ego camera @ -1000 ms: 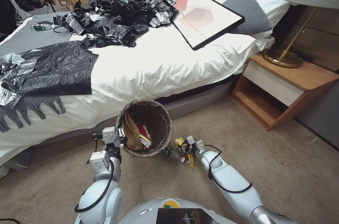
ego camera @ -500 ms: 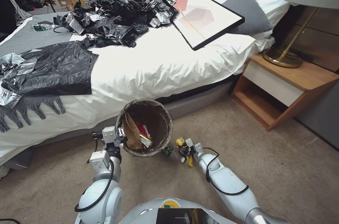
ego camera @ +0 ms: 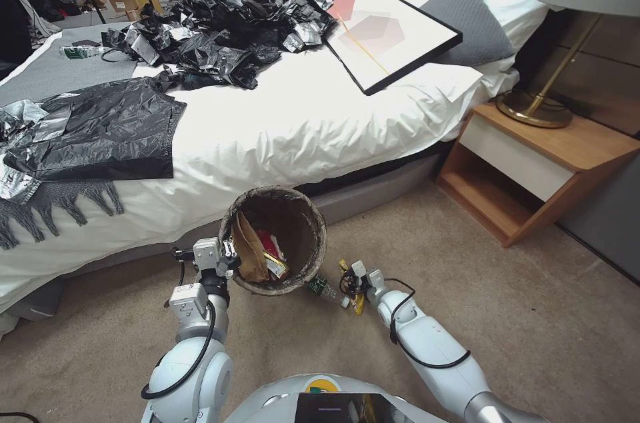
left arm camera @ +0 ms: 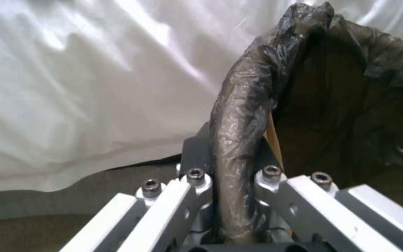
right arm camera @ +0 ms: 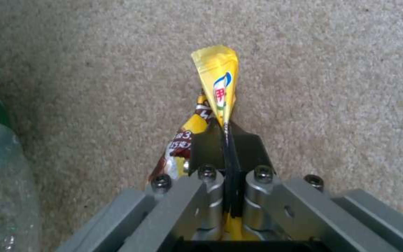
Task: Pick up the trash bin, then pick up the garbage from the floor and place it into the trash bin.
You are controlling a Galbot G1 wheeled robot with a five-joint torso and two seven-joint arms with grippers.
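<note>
Head view: the left claw (ego camera: pixel 227 256) pinches the left rim of the trash bin (ego camera: pixel 275 241), which is tilted, its mouth open toward the camera, just before the bed (ego camera: pixel 293 123). Inside lie a brown paper bag (ego camera: pixel 248 251) and red packets. Just right of the bin, the right claw (ego camera: pixel 353 274) grips a yellow wrapper (ego camera: pixel 359 303) low over the beige carpet floor (ego camera: pixel 520 316), beside a clear bottle (ego camera: pixel 327 290). Open carpet spreads right of the bin.

Left wrist view: the left claw (left arm camera: pixel 232 182) is pressed onto the crinkled dark bag folded over the bin's rim (left arm camera: pixel 241 119).

Right wrist view: the right claw (right arm camera: pixel 227 147) is clamped flat on the wrapper (right arm camera: pixel 218 84), whose glossy end fans out above the fingers.
</note>
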